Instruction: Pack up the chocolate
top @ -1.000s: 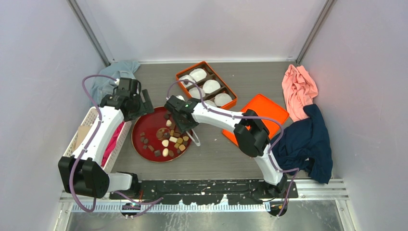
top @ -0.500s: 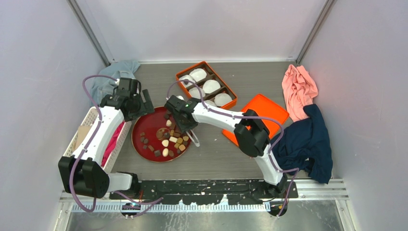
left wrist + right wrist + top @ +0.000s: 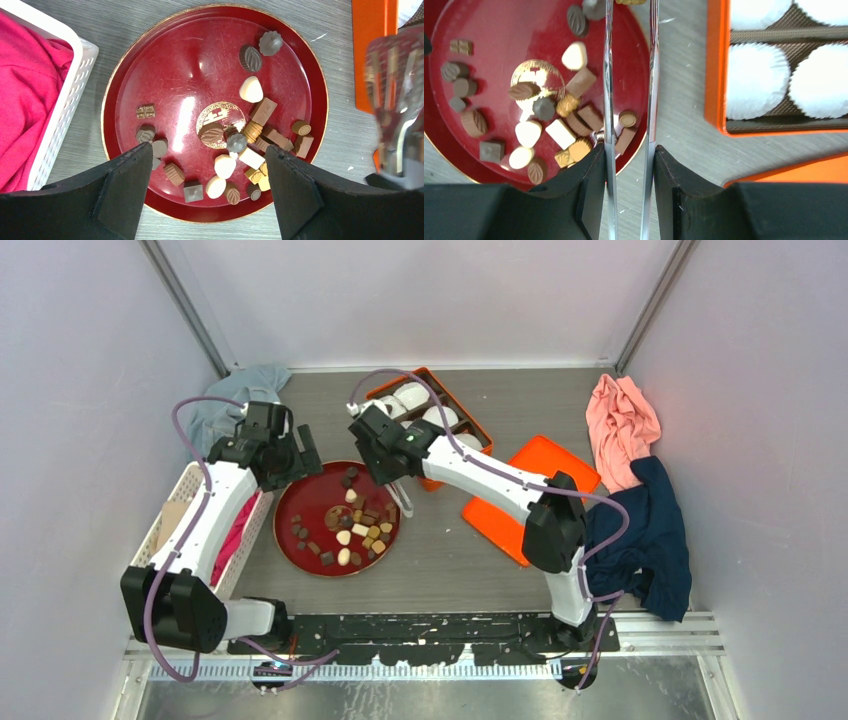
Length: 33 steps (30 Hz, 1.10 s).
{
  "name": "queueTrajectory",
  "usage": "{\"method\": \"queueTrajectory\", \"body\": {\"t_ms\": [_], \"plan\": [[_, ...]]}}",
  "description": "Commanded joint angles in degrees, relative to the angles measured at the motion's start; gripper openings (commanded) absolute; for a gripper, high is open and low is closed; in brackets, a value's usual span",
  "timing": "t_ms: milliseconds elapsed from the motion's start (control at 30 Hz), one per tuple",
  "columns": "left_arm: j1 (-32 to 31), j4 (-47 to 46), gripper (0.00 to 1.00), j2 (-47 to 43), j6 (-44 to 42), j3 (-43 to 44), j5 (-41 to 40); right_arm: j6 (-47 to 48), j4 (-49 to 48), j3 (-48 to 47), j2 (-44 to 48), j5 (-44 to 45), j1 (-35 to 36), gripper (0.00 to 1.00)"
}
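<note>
left of the tabletop's middle sits one round red tray (image 3: pixel 165 75), and on it lies the chocolate (image 3: pixel 251 90): about two dozen small pieces, dark brown, caramel-tan and cream-white, most of them clustered toward the tray's right and near rim, with two dark ones apart at its far rim. a few are partly hidden behind the fingers in the left wrist view.

the left gripper (image 3: pixel 208 150) hovers over the tray's far-left part with its jaws spread wide and nothing between them.

the right gripper (image 3: pixel 629 150) is closed narrow on one pair of metal tongs (image 3: pixel 608 75), its two fingers pressing the two thin blades toward each other. the blades run over the tray's right rim and out of the right wrist view. a caramel-tan bit shows between them at that view's top edge, but i cannot tell whether it is pinched.

toward the far edge stands one orange box (image 3: pixel 716 65) with brown dividers. six white paper cups (image 3: pixel 756 80) sit in it, each in its own compartment. one orange lid (image 3: pixel 550 455) lies flat to the right of the middle.

one white basket (image 3: pixel 75 65) at the left edge holds a magenta cloth (image 3: pixel 25 90). three more cloths lie loose: grey-blue (image 3: pixel 225 400) in the far left corner, salmon (image 3: pixel 620 425) and navy (image 3: pixel 650 530) along the right edge.
</note>
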State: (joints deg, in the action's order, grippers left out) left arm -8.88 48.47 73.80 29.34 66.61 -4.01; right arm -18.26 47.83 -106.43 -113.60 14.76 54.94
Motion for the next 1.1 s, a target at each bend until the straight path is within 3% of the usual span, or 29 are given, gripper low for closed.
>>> {"method": "queueTrajectory", "body": {"t_ms": [0,400,567,800,1067], "plan": [[0.2,-2.4,0.84,-2.7,-1.5,1.1,-1.7,1.8,-2.2,-5.0,1.9,2.6,-3.5,0.27],[0.3,-0.8,0.84,-0.5,-2.1,3.3,-2.7,5.0,-0.6,-19.5,-9.5,2.1,-13.5,0.29],[0.2,-0.9,0.84,-1.2,-1.5,2.6,-2.8,3.8,-2.5,-21.3,-12.3,1.2,-16.6,0.29],[0.2,-1.7,0.84,-3.2,-0.8,1.4,-3.2,4.9,-6.3,-20.2,-14.1,1.4,-17.9,0.28],[0.2,-1.0,0.84,-3.0,-1.0,1.6,-3.0,4.3,-3.9,-27.8,-20.8,1.1,-19.6,0.30]]}}
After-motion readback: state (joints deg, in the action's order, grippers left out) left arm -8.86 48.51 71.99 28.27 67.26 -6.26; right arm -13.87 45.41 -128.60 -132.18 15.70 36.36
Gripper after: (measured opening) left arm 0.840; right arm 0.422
